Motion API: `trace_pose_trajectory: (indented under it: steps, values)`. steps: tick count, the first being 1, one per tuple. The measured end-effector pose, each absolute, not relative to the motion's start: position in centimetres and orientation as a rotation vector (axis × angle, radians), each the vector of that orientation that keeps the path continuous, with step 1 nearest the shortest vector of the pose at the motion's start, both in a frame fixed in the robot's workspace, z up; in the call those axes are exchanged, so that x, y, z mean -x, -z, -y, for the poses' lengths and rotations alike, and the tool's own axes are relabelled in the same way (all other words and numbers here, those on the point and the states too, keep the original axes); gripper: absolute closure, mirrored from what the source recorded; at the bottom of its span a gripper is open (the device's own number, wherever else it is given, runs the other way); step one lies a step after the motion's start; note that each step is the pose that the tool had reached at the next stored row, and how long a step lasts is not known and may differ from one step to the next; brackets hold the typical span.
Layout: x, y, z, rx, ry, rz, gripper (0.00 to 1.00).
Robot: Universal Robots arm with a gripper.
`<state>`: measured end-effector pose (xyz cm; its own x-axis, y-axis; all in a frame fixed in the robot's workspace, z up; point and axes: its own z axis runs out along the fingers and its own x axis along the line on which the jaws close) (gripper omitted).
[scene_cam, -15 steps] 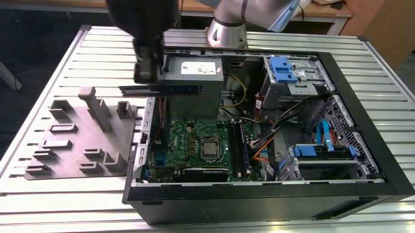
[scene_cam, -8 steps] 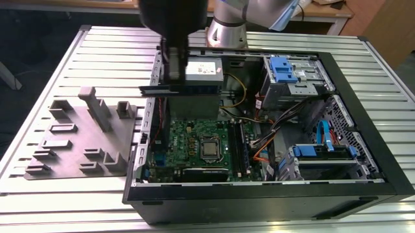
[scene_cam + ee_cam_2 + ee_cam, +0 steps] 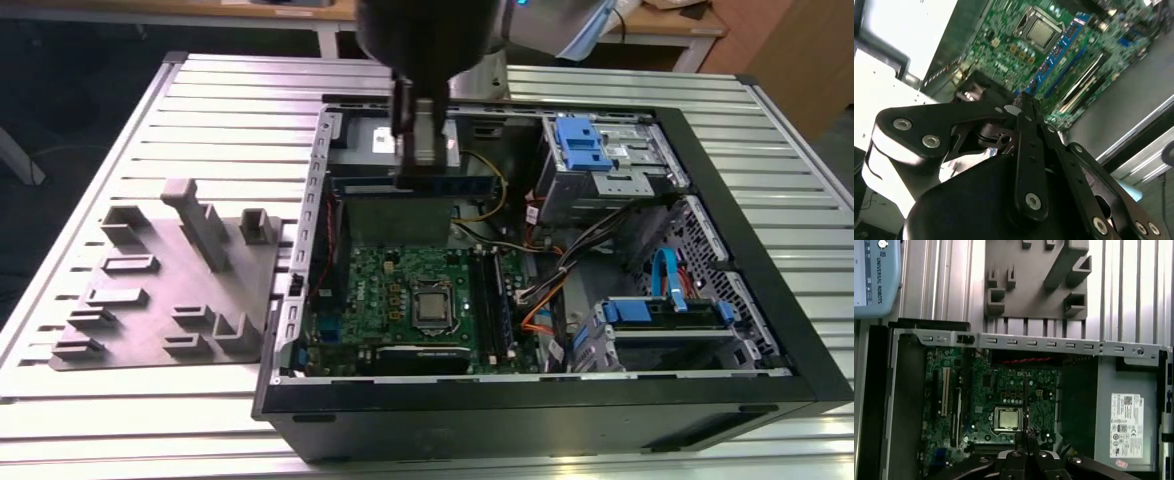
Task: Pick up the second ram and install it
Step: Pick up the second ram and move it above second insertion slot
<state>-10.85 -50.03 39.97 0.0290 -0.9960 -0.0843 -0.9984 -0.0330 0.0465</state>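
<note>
Your gripper (image 3: 419,170) is pinching the second ram (image 3: 467,184) above the open case (image 3: 534,415), hovering over the motherboard's (image 3: 400,290) edge. With so narrow a grip, the stick risks tilting and seating crooked.

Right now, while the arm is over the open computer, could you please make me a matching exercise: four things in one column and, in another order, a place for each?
Things
1. second ram
2. grey fixture
3. processor
4. power supply

Places
A. in the middle of the motherboard
B. on the table, outside the case, at the exterior view's left
C. inside the case, off the motherboard
D. held in the gripper, above the open case

Pairs: 1-D, 2-B, 3-A, 4-C
</note>
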Motion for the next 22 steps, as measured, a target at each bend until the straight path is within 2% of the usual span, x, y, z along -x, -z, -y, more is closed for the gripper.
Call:
trace_pose_trajectory:
  steps: [12, 22]
  values:
    - [6.3, -39.9, 50.0, 2.235, -0.145, -2.166, 0.92]
    - [5.7, -38.1, 49.9, 2.213, -0.145, -2.188, 0.92]
